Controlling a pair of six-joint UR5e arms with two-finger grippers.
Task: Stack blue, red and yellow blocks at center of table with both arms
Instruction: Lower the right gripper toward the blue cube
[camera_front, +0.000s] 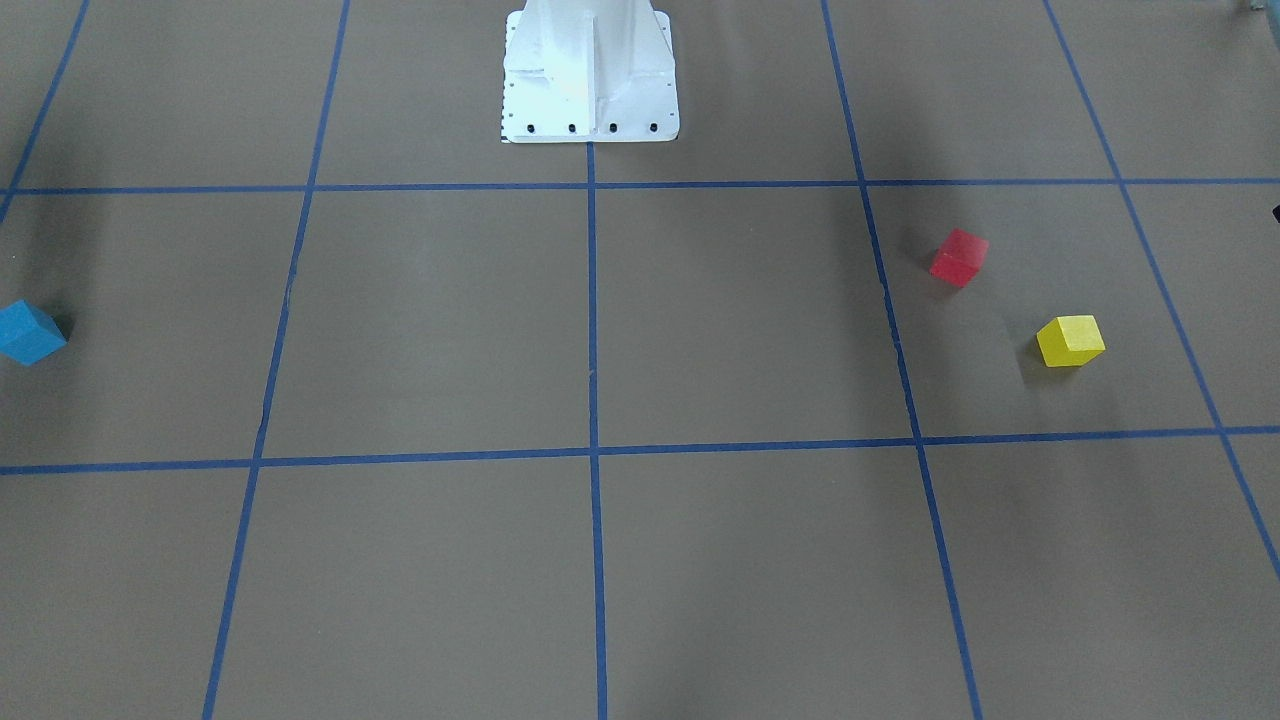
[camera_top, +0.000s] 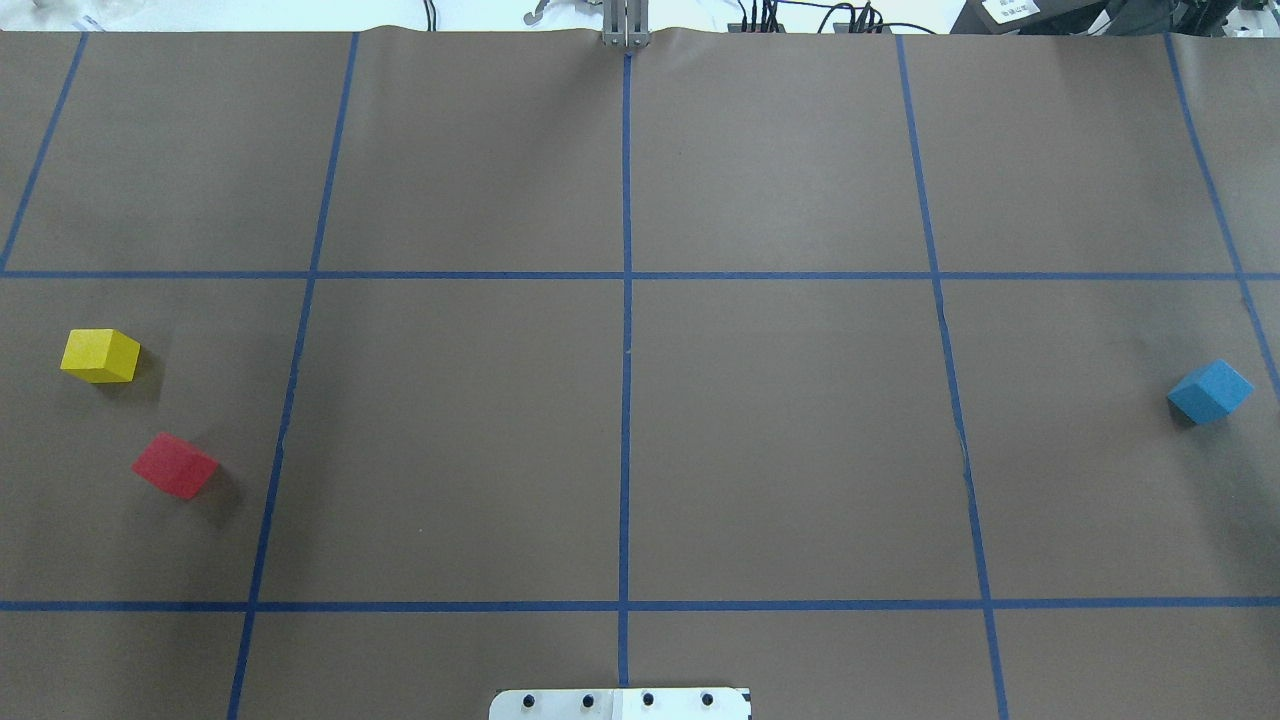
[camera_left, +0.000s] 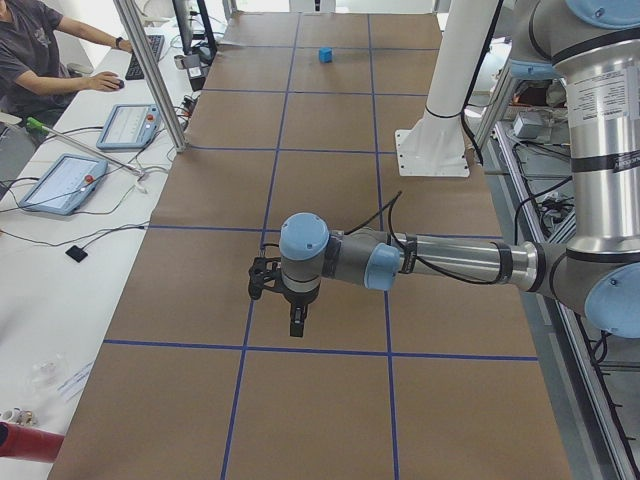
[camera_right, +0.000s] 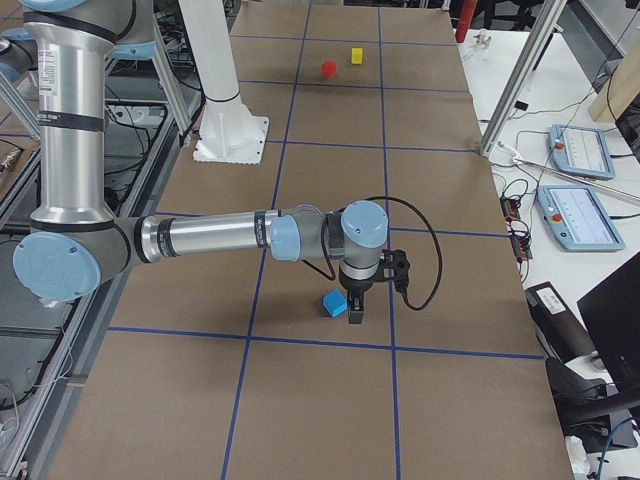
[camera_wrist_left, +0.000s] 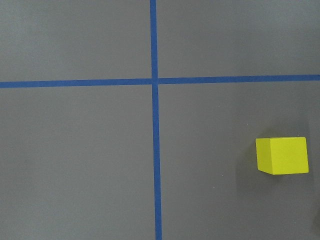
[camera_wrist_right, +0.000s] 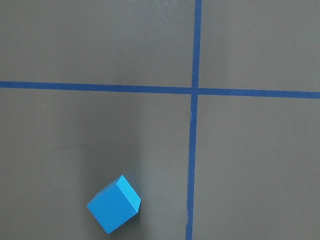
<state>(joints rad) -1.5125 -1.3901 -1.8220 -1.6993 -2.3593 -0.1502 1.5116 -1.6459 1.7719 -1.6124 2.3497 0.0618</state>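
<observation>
On the brown table (camera_top: 800, 450) the yellow block (camera_top: 100, 355) and the red block (camera_top: 176, 465) lie close together at the far left, apart from each other. The blue block (camera_top: 1210, 391) lies alone at the far right. My left gripper (camera_left: 297, 322) hangs above the table, and its wrist view shows the yellow block (camera_wrist_left: 281, 155) at the lower right. My right gripper (camera_right: 356, 312) hangs just beside the blue block (camera_right: 334, 303), which also shows in its wrist view (camera_wrist_right: 114, 204). Only the side views show either gripper, so I cannot tell whether they are open or shut.
The white pedestal (camera_top: 620, 703) stands at the table's near middle edge. A person (camera_left: 40, 60) sits at a side desk with control tablets (camera_left: 65, 180). Metal frame posts (camera_right: 520, 80) rise along the table's far side.
</observation>
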